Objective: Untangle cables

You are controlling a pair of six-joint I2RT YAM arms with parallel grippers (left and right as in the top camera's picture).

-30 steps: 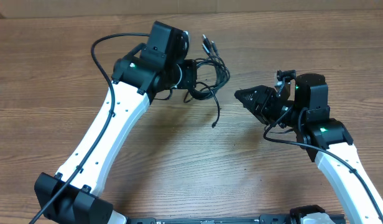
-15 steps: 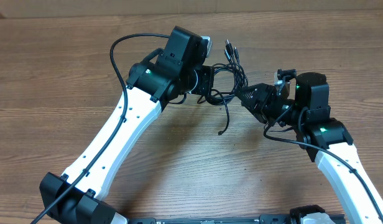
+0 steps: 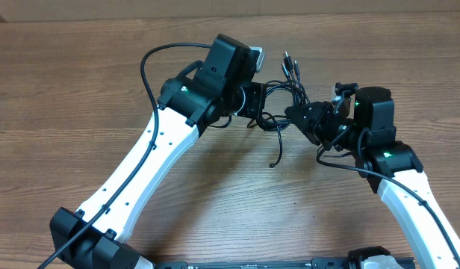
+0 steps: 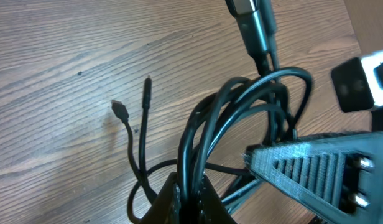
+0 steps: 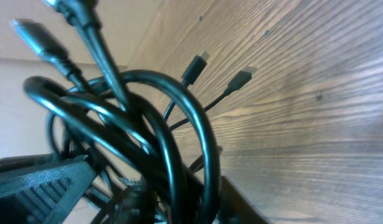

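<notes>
The cables [image 3: 281,96] hang as a knotted bundle above the table [image 3: 66,90], toward twelve o'clock of its middle, with one plug end [image 3: 272,164] dangling at six. The left gripper [image 3: 254,101] is clamped on the loops. The right gripper [image 3: 296,116], at three o'clock, has narrow jaws around a strand — whether it bites, I cannot tell. Looks like a second hold being taken; next calls for a slow pull apart — no yanking.
</notes>
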